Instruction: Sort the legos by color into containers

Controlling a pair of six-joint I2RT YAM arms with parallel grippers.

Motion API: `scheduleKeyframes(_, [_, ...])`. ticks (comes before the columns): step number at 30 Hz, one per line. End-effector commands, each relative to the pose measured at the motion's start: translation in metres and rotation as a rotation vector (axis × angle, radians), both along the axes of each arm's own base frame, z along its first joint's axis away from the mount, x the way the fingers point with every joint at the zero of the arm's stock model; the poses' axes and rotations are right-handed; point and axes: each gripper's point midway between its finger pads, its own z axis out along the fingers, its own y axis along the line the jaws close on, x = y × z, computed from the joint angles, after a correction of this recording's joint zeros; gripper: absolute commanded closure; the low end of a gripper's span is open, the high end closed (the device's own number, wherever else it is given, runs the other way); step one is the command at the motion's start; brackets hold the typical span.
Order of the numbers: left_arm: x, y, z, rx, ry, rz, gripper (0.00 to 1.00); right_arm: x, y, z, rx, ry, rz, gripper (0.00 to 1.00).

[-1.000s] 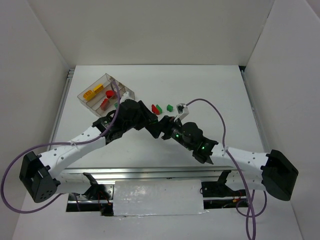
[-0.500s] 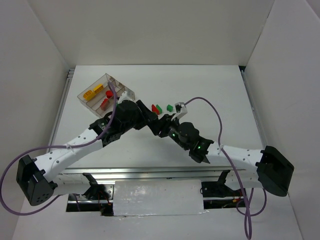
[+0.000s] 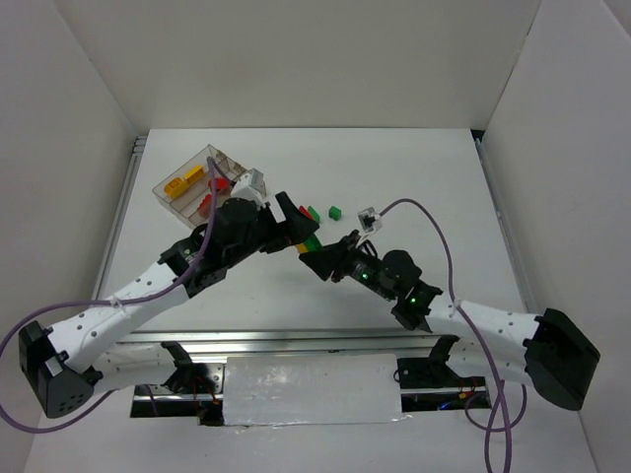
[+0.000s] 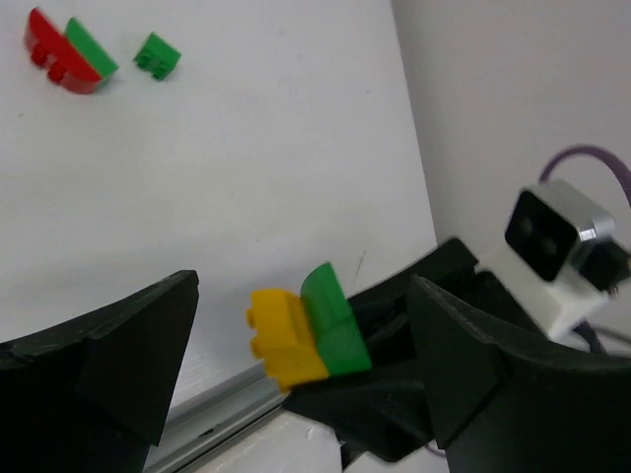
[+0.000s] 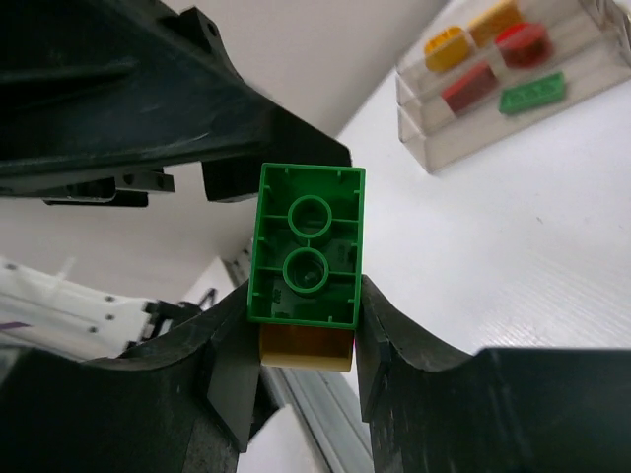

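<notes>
Over the white table [image 3: 414,168], boxed in by white walls [image 3: 296,59], we see the right gripper [image 5: 306,330] clamped on a green brick [image 5: 308,244] stuck to a yellow brick [image 5: 306,349]. The green one's hollow underside faces the wrist camera, long axis along the fingers, above mid-table. The left gripper [image 4: 301,330] gapes wide around them, touching neither; the tray [image 5: 444,143] sits at the far-left corner.

White table [image 3: 424,168] — white walls [image 3: 296,59] around it
</notes>
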Motion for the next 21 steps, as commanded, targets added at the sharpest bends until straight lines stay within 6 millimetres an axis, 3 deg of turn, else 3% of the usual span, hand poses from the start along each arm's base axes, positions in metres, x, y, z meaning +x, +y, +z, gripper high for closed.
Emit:
scheduleKeyframes(1, [-0.019, -0.007, 0.069, -0.046, -0.275, -0.182, 0.01, -0.02, -0.016, 0.04, 0.121, -0.08, 0.113, 1.0])
scheduleKeyframes(2, [-0.025, -0.01, 0.083, -0.071, -0.342, -0.227, 0.01, -0.029, -0.018, 0.043, 0.133, -0.078, 0.172, 1.0])
scheduleKeyframes(4, [-0.048, -0.013, 0.09, -0.061, -0.443, -0.367, 0.01, -0.031, -0.034, 0.055, 0.163, -0.103, 0.183, 1.0])
scheduleKeyframes(6, [-0.068, -0.016, 0.103, -0.083, -0.564, -0.476, 0.0, -0.046, -0.041, 0.067, 0.186, -0.126, 0.26, 1.0])
scheduleKeyframes(10, [-0.125, -0.024, 0.119, -0.218, -0.726, -0.762, 0.01, -0.073, -0.043, 0.09, 0.217, -0.169, 0.378, 1.0])
scheduleKeyframes(15, [-0.13, -0.03, 0.112, -0.23, -0.713, -0.817, 0.02, -0.103, -0.049, 0.118, 0.266, -0.26, 0.502, 1.0])
scheduleKeyframes(21, [-0.131, -0.032, 0.11, -0.239, -0.693, -0.83, 0.09, -0.111, -0.051, 0.126, 0.279, -0.281, 0.531, 1.0])
